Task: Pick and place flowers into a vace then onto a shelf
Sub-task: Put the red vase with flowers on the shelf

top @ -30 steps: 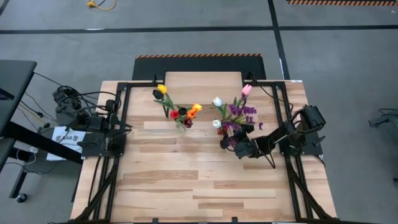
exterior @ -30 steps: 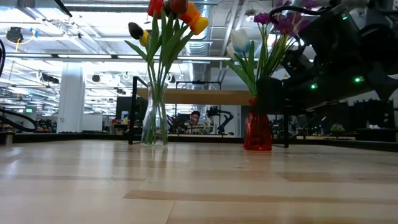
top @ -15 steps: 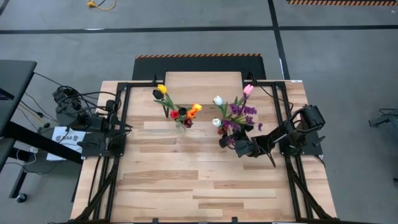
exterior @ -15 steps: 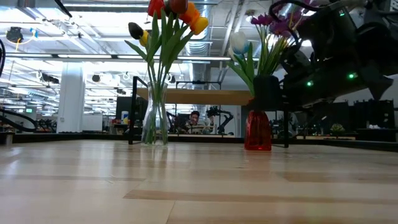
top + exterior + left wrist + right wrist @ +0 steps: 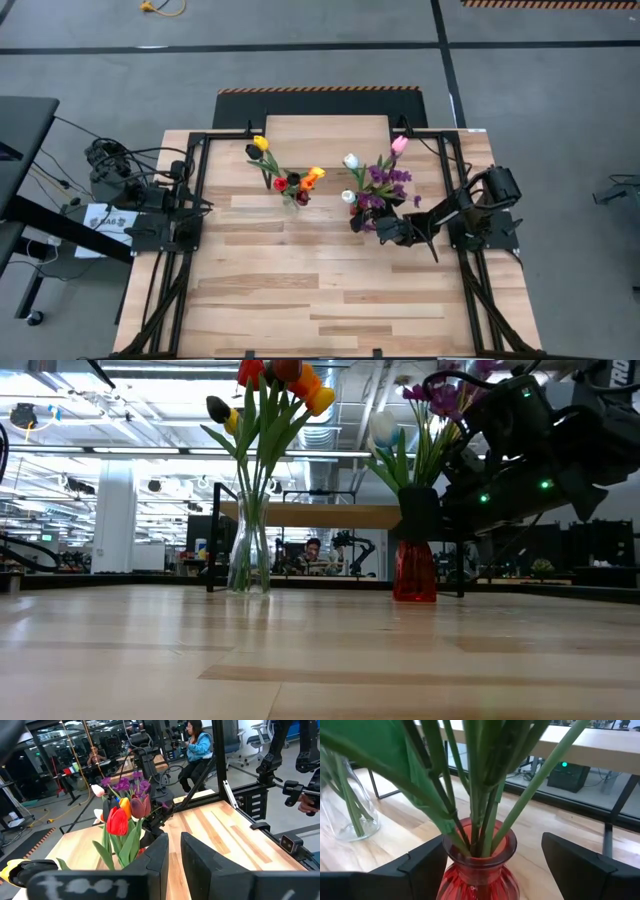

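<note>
Both bunches of flowers already stand in vases on the surface [image 5: 330, 290], which suggests the filling is done and what remains is lifting a vase onto the shelf [image 5: 325, 128] at the far edge; the red vase [image 5: 414, 572] holds the purple sprigs with white and pink tulips [image 5: 375, 180], the clear glass vase [image 5: 248, 557] to its side holds the red, yellow, orange and dark tulips [image 5: 290, 178], and the two stand near each other just in front of the shelf; the right pincer [image 5: 487, 870] has its fingers spread wide on either side of the red vase's neck, close to the glass but not closed on it, so it grips nothing yet; gripping below the flared rim looks chosen so the vase cannot slip down once lifted and the stems stay clear above; the right arm reaches in low from the surface's right edge, forearm roughly level, pincer pointing toward the middle; the left pincer [image 5: 175, 865] waits at the left edge, nearly closed and empty, facing the flowers
</note>
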{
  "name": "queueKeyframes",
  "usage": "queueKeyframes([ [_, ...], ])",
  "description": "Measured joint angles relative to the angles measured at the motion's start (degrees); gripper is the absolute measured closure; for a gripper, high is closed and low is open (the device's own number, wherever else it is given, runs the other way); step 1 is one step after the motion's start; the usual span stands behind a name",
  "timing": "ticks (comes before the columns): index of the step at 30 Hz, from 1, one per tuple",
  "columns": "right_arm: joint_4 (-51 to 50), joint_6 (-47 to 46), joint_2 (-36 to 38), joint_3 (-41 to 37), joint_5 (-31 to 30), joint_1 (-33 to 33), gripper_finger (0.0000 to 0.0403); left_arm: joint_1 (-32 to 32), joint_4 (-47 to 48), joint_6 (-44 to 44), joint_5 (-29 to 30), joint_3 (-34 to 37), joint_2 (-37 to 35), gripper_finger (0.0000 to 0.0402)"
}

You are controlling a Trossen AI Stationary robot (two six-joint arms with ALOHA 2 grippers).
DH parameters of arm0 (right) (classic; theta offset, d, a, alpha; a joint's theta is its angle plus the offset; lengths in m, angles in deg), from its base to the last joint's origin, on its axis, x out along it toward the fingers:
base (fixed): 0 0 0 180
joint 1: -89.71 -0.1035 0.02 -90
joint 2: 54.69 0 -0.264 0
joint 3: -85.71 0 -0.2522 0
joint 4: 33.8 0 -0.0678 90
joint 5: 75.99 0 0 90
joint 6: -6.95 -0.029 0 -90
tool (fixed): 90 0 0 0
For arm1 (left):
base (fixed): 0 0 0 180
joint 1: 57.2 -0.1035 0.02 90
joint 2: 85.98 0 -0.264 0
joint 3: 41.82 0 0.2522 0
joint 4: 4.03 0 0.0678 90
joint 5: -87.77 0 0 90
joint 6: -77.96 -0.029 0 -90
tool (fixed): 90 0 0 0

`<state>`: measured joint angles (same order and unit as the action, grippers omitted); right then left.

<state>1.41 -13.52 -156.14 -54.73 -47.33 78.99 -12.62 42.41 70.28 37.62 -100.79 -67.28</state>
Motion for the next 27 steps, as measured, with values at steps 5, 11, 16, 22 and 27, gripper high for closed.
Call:
queueKeyframes([
  [5,0.0,0.0,0.0,0.0,0.0,0.0,0.0109,0.0,0.0,0.0,0.0,0.0,0.0,0.0360],
  [11,0.0,0.0,0.0,0.0,0.0,-0.1,0.0154,0.0,0.5,0.0,0.0,0.0,0.0,0.0360],
  [16,0.0,0.0,0.0,0.0,0.0,-0.1,0.0205,0.0,0.5,0.0,0.0,0.0,0.0,0.0360],
  [22,0.1,0.0,0.0,0.1,0.0,-0.1,0.0267,0.0,0.5,0.0,0.0,0.0,0.0,0.0360],
  [27,0.1,0.0,0.0,0.1,0.0,-0.1,0.0268,0.0,0.5,0.0,0.0,0.0,0.0,0.0360],
])
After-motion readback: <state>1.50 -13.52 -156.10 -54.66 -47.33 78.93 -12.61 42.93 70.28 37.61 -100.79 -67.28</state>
